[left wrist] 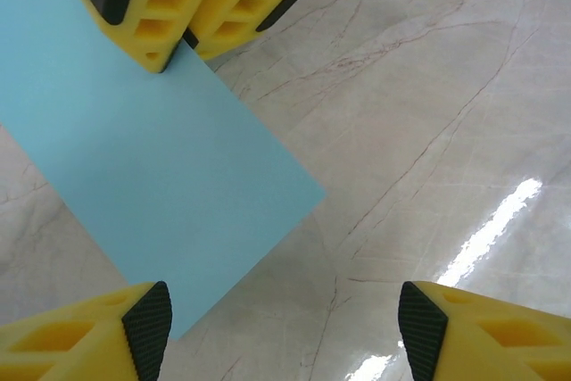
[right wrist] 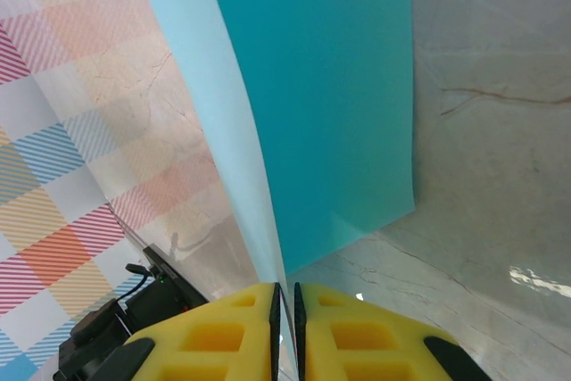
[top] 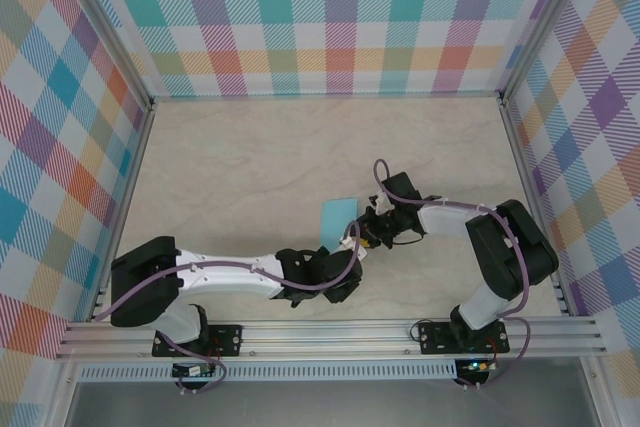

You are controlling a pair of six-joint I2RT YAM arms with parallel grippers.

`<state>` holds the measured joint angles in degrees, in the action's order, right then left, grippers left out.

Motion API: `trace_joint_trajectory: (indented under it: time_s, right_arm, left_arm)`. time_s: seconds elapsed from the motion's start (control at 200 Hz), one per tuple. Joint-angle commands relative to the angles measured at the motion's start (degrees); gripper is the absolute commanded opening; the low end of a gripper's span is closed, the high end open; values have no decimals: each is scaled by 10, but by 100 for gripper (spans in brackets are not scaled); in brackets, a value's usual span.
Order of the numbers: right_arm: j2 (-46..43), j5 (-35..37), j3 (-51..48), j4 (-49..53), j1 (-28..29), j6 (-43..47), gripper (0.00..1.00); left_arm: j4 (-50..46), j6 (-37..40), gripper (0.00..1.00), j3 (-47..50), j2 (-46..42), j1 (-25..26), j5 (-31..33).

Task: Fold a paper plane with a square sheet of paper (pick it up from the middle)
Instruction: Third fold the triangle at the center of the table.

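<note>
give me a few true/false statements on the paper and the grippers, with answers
1. The right gripper pinches the paper at its edge. True.
2. The left gripper is shut on the paper. False: its jaws stand wide open and hold nothing.
3. The paper is folded into a pointed dart. False: it is a sheet with straight edges and a square corner.
4. The table looks like pale marble. True.
</note>
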<state>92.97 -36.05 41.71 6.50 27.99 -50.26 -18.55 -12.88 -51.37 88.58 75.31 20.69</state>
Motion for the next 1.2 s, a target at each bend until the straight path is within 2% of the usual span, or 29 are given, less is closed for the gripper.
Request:
trace_joint_trajectory:
  time_s: [0.0, 0.225, 0.385, 0.545, 0.695, 0.825, 1.195]
  right_arm:
    - [2, -7, 16, 14, -1, 4, 15]
    - [-3, -5, 18, 23, -1, 5, 15]
    - [-2, -2, 19, 27, -1, 6, 15]
    - [-4, 2, 20, 36, -1, 11, 15]
    - [-4, 5, 26, 43, -1, 16, 15]
    - [-6, 8, 28, 46, -2, 17, 16]
    - [-26, 22, 26, 54, -1, 22, 18]
  left_arm:
    - [-24, 24, 72, -18, 20, 15, 39]
    - [-24, 32, 73, -50, 70, 29, 76]
    - [-19, 30, 68, -66, 93, 29, 97]
    - [-24, 16, 43, -59, 90, 28, 117]
    - [-13, 6, 15, -41, 68, 28, 127]
    - [-5, 2, 0, -31, 48, 16, 120]
    - [21, -6, 0, 5, -4, -34, 30]
